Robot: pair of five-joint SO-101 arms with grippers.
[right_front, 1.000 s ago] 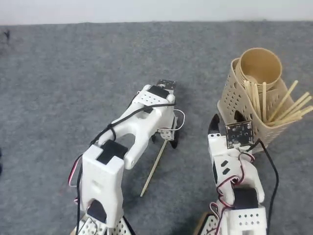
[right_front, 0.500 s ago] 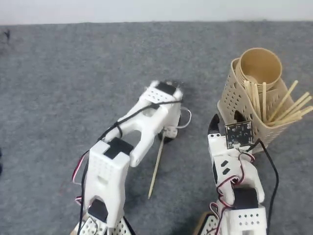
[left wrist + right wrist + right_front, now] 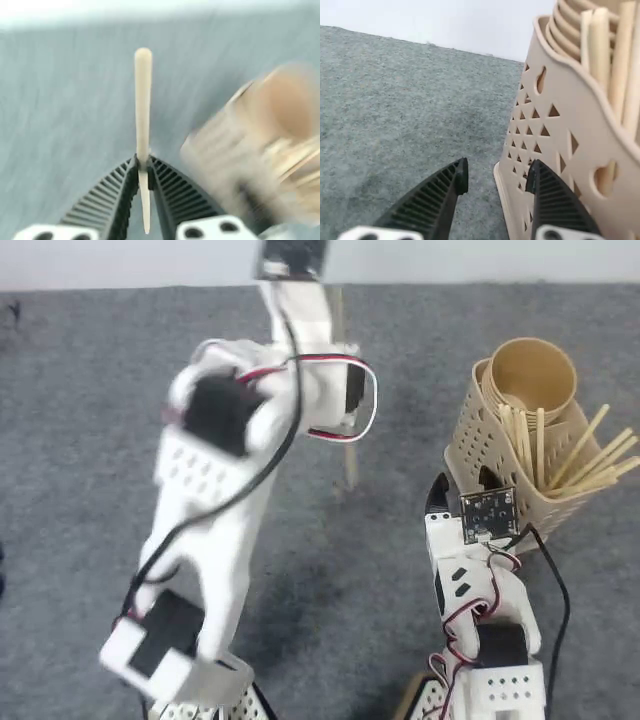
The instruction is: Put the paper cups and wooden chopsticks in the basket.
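Over the carpet (image 3: 90,440), chopstick (image 3: 143,105) in left jaws, partly behind arm (image 3: 215,510)

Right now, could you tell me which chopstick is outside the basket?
The one chopstick clamped in the left pincer; the other chopsticks stand inside the basket.

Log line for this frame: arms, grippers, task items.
left gripper: shut on chopstick, arm raised | right gripper: open, beside basket | basket: holds paper cups, other chopsticks

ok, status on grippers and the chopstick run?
Left gripper shut on one chopstick. Right gripper open at the basket corner. Basket holds cups and more chopsticks. Right gripper may crowd the drop.
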